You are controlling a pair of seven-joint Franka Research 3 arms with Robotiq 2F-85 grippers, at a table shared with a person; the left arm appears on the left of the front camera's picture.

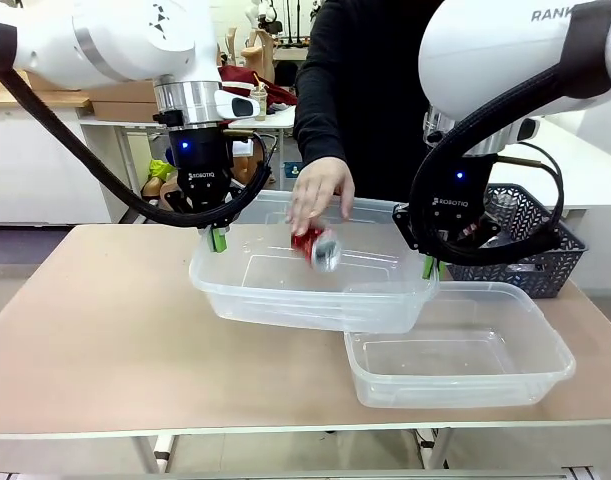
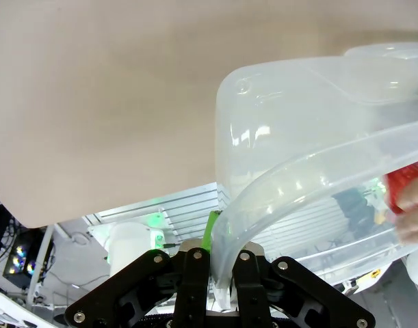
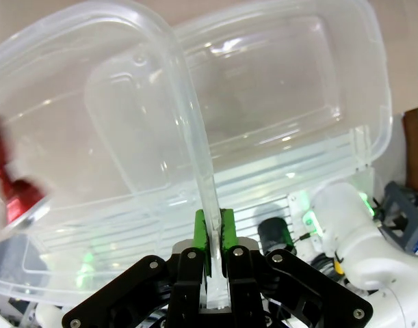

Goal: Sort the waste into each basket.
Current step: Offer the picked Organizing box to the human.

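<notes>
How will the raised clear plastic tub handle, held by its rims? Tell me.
The transparent rectangular plastic tub is probably light yet flexible: the left gripper and right gripper pinch only its thin rim at opposite ends. Its glossy wall may slip. The blurred red-and-silver metal can over it could roll once inside and shift the load.

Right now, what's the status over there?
Left gripper, right gripper shut on raised tub, at its rim. Red can in it, person's hand just above. Second tub on table.
</notes>
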